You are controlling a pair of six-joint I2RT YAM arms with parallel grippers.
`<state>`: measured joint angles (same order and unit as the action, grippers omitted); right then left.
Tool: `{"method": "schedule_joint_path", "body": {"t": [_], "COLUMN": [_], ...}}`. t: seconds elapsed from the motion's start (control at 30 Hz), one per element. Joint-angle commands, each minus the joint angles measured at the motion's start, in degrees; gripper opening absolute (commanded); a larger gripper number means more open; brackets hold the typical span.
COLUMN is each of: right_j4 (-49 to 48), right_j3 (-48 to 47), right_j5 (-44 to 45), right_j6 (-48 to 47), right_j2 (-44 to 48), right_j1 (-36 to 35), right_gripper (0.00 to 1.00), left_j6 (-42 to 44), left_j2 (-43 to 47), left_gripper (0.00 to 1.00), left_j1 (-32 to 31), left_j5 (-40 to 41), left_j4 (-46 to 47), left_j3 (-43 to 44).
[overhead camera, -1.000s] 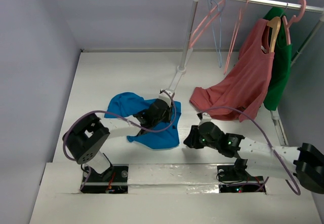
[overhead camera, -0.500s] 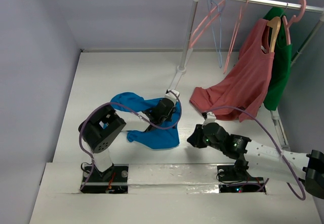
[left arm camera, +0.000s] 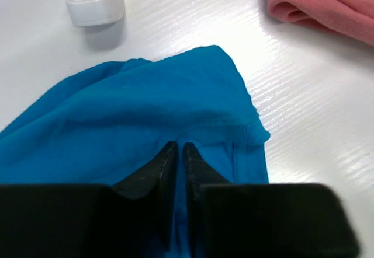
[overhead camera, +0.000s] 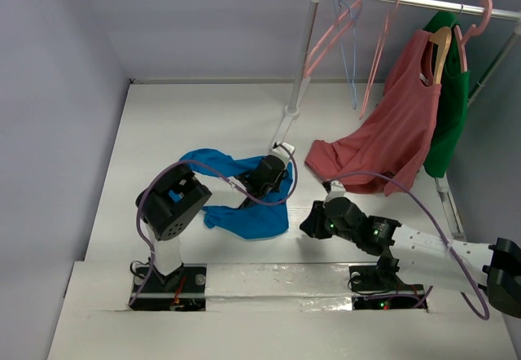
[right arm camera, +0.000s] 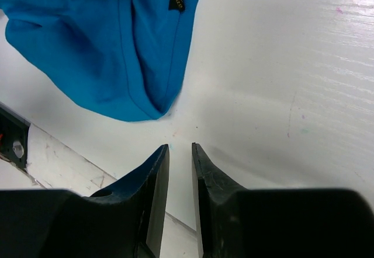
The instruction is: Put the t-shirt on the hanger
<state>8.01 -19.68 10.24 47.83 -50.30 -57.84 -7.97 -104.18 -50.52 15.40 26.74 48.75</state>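
The bright blue t-shirt (overhead camera: 244,215) lies crumpled on the white table, left of centre. My left gripper (overhead camera: 273,173) is shut on a fold of it near its far right edge. In the left wrist view the fingers (left arm camera: 180,147) pinch blue fabric (left arm camera: 146,106). My right gripper (overhead camera: 309,223) is low over bare table just right of the shirt's near corner (right arm camera: 134,94). Its fingers (right arm camera: 180,147) stand a narrow gap apart and hold nothing. Thin pink hangers (overhead camera: 332,36) hang on the rail at the back.
A salmon-red top (overhead camera: 391,140) hangs from a wooden hanger (overhead camera: 440,50), its hem resting on the table; it also shows in the left wrist view (left arm camera: 327,4). A dark green garment (overhead camera: 452,107) hangs behind it. A pale blue hanger (overhead camera: 352,67) and the rack's post foot (overhead camera: 285,136) stand nearby.
My left arm has folded inward and its gripper has moved down and slightly away. My right gripper has barely moved.
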Motion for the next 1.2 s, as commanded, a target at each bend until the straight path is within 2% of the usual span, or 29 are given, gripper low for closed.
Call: {"method": "schedule_joint_path", "body": {"t": [0.0,0.1,0.27,0.53,0.83,0.93,0.97,1.0,1.03,1.17], "right_j4": [-3.44,-3.44,-6.24,-10.47,-2.48,0.94,2.52,3.58,4.29,5.87], "right_j3": [0.52,0.61,1.92,-0.44,-7.91,-12.73,-14.32,-17.81,-19.59,-28.2], "right_j5": [0.04,-0.04,-0.31,0.48,1.45,1.71,1.97,3.54,4.78,12.15], "right_j6": [-0.2,-0.11,-0.11,-1.6,-8.28,-11.61,-13.36,-14.08,-14.87,-20.48], "right_j2": [0.12,0.29,-0.76,-6.3,-1.73,0.9,1.34,1.87,2.14,2.75], "right_j1": [-0.43,-0.43,-0.43,-0.43,-0.43,-0.43,-0.43,-0.43,-0.43,-0.43], "right_gripper": [0.28,0.27,0.28,0.38,0.42,0.29,0.22,0.07,0.02,0.0], "left_j6": [0.67,0.41,0.14,-2.84,-4.86,-5.65,-5.83,-5.92,-6.09,-7.76], "left_j2": [-0.32,0.03,0.65,6.18,9.43,9.96,10.14,10.57,10.84,13.29], "left_gripper": [0.05,0.0,0.0,0.0,0.0,0.0,0.0,0.0,0.0,0.0], "left_j1": [0.16,0.16,0.16,0.16,0.16,0.69,0.69,1.21,1.22,1.22], "left_j5": [1.39,2.18,1.92,0.69,-0.54,-1.95,-2.12,-2.21,-2.21,-2.57], "left_j4": [0.15,0.07,1.03,2.09,1.21,1.21,1.21,1.21,1.12,0.94], "left_j3": [1.96,1.87,1.08,-1.2,-1.12,-1.2,-1.38,-1.38,-1.47,-2.34]}}
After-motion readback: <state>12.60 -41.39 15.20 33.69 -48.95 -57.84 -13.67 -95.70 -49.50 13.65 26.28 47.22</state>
